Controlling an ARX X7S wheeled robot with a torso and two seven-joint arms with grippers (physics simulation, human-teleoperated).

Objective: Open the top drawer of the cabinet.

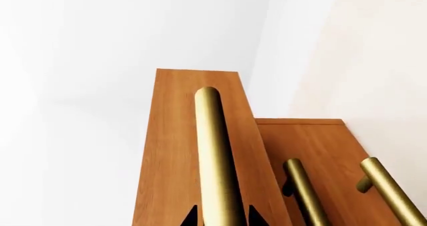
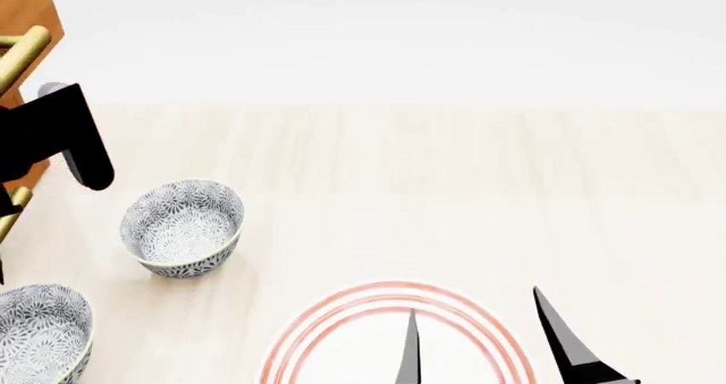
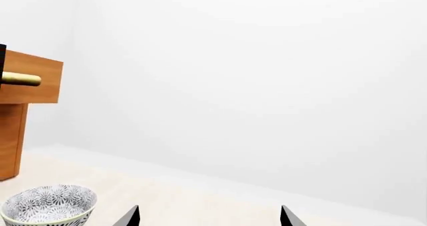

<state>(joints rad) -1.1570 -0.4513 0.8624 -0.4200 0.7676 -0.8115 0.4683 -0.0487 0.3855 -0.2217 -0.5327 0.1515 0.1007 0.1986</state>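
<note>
The orange-brown cabinet (image 1: 313,146) fills the left wrist view. Its top drawer (image 1: 177,136) stands out from the body. The drawer's brass bar handle (image 1: 213,146) runs between the black fingertips (image 1: 191,217) of my left gripper (image 1: 223,219), which is shut on it. In the right wrist view the top drawer (image 3: 37,68) juts past the cabinet (image 3: 10,136) below it. The head view shows the cabinet (image 2: 29,14) at the far left edge, with my left arm (image 2: 57,138) in front of it. My right gripper (image 2: 488,350) hangs open over the plate, holding nothing.
Two patterned grey bowls (image 2: 182,227) (image 2: 40,333) stand on the pale table just right of the cabinet. A white plate with red rings (image 2: 340,324) lies at the front under the right gripper. A lower brass handle (image 1: 303,191) shows beside the drawer.
</note>
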